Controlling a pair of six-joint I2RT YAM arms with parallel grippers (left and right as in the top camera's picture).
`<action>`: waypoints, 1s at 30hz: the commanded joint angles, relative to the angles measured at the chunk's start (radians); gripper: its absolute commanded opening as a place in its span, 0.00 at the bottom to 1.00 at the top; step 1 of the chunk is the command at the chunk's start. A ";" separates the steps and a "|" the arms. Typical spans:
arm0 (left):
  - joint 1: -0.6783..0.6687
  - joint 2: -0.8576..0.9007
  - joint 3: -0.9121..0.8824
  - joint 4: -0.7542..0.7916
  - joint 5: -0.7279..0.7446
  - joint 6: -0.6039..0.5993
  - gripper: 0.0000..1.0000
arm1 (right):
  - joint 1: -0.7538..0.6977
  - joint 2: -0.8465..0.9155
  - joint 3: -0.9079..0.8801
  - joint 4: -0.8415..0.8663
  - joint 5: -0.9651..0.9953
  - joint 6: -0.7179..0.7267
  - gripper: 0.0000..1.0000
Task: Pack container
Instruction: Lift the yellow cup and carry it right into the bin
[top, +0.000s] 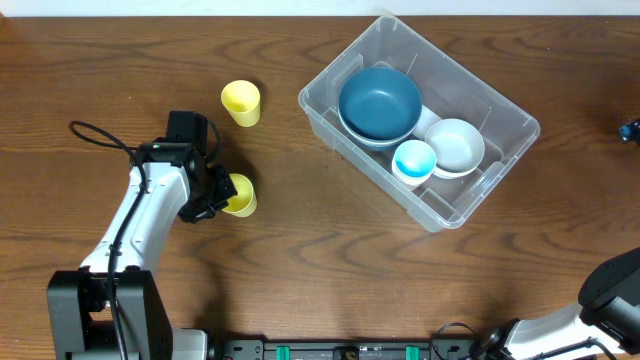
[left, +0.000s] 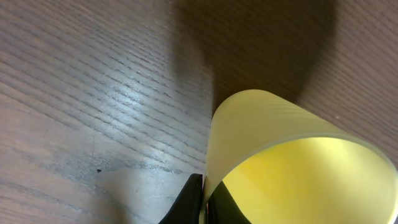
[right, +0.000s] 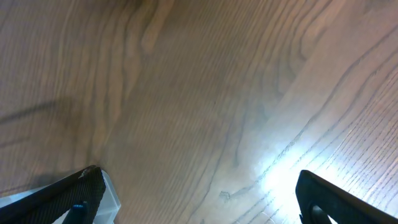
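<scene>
The clear plastic container (top: 420, 115) sits at the right of the table. It holds a dark blue bowl (top: 379, 102), a white bowl (top: 455, 146) and a small light blue cup (top: 413, 161). A yellow cup (top: 240, 195) stands upright at the left, and my left gripper (top: 218, 197) is shut on its rim. In the left wrist view the fingers (left: 203, 202) pinch the cup's wall (left: 273, 155). A second yellow cup (top: 241, 103) stands upright behind it. My right gripper (right: 199, 196) is open and empty over bare wood.
The left arm's cable (top: 100, 135) loops over the table at the far left. A small blue object (top: 629, 131) sits at the right edge. The right arm's base (top: 610, 290) is at the bottom right corner.
</scene>
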 joint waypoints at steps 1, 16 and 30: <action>0.003 0.008 0.002 0.019 0.003 -0.005 0.06 | -0.005 0.002 -0.005 0.000 0.004 0.011 0.99; -0.098 -0.082 0.556 0.037 0.118 0.060 0.06 | -0.005 0.002 -0.005 0.000 0.004 0.011 0.99; -0.692 0.014 0.615 0.238 0.126 0.179 0.06 | -0.005 0.002 -0.005 0.000 0.004 0.011 0.99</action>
